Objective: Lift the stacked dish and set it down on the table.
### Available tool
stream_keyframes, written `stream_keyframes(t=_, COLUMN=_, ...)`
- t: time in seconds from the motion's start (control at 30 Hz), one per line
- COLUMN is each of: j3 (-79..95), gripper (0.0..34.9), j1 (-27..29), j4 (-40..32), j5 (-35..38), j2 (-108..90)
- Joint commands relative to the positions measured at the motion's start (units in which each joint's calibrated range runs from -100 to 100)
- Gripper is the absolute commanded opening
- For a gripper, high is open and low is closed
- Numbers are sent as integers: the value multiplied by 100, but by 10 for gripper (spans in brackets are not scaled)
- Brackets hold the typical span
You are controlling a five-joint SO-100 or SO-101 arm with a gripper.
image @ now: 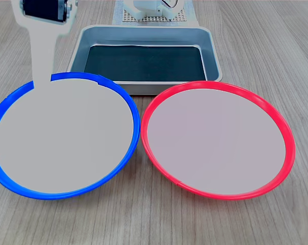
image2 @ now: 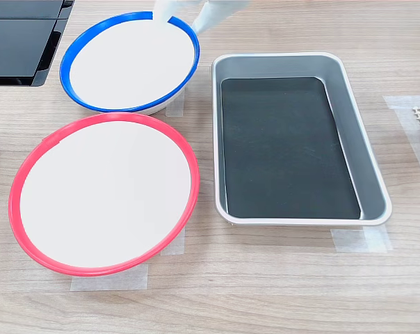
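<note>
blue-rimmed dish (image: 62, 138) smooth plastic; tray (image2: 349, 125) brushed metal, matt black liner; table (image: 144, 219) wood-grain.

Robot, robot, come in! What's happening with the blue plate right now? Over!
Gripper at blue plate's far rim, grip unclear. Plate near flat on table, beside red plate. Nothing in the way.
</note>
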Motion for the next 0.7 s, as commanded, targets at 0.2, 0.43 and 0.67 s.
stream_keyframes(t=0.2, j3=710, gripper=150, j1=-403, j4=1650, j5=5, j2=-2307)
stream_keyframes(t=0.43, j3=2422, gripper=1, j1=-1683, j4=924, j5=-1114, j2=-4354)
stream_keyframes(t=0.67, j3=6418, gripper=0, j1=-2361, j4=-1759, j5=-2359, j2=-7723)
